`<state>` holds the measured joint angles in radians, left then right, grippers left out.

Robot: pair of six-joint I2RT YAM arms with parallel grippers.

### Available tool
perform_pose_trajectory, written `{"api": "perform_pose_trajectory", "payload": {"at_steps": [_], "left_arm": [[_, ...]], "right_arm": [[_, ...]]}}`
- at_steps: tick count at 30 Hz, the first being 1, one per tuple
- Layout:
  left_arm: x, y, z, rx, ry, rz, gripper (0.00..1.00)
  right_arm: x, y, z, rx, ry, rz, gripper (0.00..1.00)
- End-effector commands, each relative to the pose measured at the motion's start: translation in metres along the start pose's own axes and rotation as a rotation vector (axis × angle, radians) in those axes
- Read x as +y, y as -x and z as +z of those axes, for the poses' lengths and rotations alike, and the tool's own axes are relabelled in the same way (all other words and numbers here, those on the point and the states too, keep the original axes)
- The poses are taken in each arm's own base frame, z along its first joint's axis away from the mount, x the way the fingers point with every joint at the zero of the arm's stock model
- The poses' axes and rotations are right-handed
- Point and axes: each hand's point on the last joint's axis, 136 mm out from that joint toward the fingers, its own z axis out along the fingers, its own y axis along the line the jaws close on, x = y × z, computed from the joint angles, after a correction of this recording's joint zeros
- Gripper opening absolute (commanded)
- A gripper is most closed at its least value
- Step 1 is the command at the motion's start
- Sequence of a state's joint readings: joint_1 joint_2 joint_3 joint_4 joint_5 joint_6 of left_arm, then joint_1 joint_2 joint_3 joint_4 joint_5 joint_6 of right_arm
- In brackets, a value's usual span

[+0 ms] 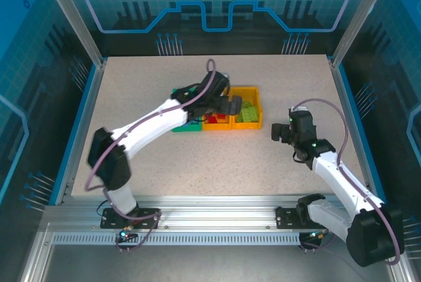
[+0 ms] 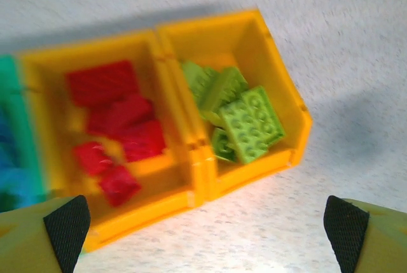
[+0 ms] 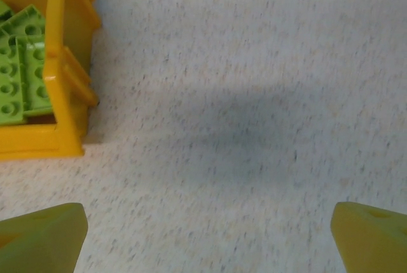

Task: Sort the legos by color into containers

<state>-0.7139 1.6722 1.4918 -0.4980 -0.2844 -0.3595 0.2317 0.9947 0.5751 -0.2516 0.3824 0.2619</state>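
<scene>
Three bins (image 2: 198,158) (legos (image 2: 251,123) inside) beyond fingers (image 2: 63,225)

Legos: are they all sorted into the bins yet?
Nearly finished, it seems. Done: red legos lie in the middle yellow bin, lime legos in the end yellow bin, blue legos in the green bin. In hand: nothing; the left gripper and right gripper are open and empty. Left: I spot no loose brick on the table.

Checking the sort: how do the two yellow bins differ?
The middle yellow bin holds red legos; the end yellow bin holds lime green legos. The middle one adjoins the green bin; the end one has table on its outer side. Both open-top, same colour.
</scene>
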Motion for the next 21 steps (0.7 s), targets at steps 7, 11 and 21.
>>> {"api": "perform_pose_trajectory", "payload": {"at_steps": [7,11,21], "left_arm": [[0.174,-0.037,-0.037,-0.152,0.375,0.014,0.99],[0.211,-0.055,-0.042,-0.24,0.425,0.02,0.99],[0.274,-0.102,-0.018,-0.337,0.497,-0.03,0.99]], "right_arm": [[0.011,0.041,0.051,-0.342,0.062,-0.133,1.0],[0.015,0.049,0.072,-0.369,0.053,-0.15,1.0],[0.0,0.04,0.09,-0.351,0.052,-0.065,1.0]]}}
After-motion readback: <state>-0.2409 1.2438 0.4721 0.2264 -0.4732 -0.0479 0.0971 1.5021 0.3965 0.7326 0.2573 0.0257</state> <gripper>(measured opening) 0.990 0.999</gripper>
